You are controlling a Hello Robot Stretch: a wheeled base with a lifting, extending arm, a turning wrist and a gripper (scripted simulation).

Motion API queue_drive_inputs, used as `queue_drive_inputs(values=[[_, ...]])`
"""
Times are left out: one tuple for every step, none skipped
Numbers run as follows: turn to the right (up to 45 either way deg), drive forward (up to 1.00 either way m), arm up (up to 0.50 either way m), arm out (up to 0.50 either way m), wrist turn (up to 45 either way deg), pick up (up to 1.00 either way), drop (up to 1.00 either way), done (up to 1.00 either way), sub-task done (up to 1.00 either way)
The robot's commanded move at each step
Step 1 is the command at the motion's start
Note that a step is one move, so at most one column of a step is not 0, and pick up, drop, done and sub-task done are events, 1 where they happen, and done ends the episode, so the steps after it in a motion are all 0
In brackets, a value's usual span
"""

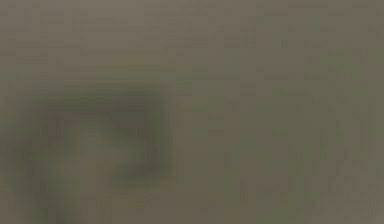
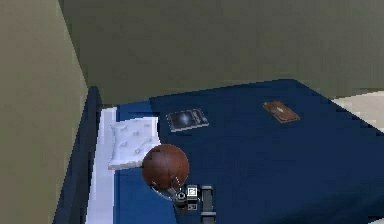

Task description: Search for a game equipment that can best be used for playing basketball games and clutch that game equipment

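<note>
Calling for centring claw [image 2: 179, 194] on basketball [image 2: 165, 166] lying on bed [image 2: 260, 140], approaching gently, avoiding rolling it; cannot tell whether holding anything.

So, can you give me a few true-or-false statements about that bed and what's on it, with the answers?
1. The bed has a dark blue cover. True.
2. The brown-orange ball is close to the pillow. True.
3. The pillow is red. False: it is white with a faint pattern.
4. Two flat items lie on the floor. False: the dark one and the brown one lie on the bed.
5. The gripper is at the picture's top. False: it is at the bottom, by the ball.
</note>
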Motion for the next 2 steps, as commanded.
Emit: queue_drive_inputs(values=[[0.0,0.0,0.0,0.0,0.0,1.0,0.0,0.0,0.0],[0.0,0.0,0.1,0.0,0.0,0.0,0.0,0.0,0.0]])
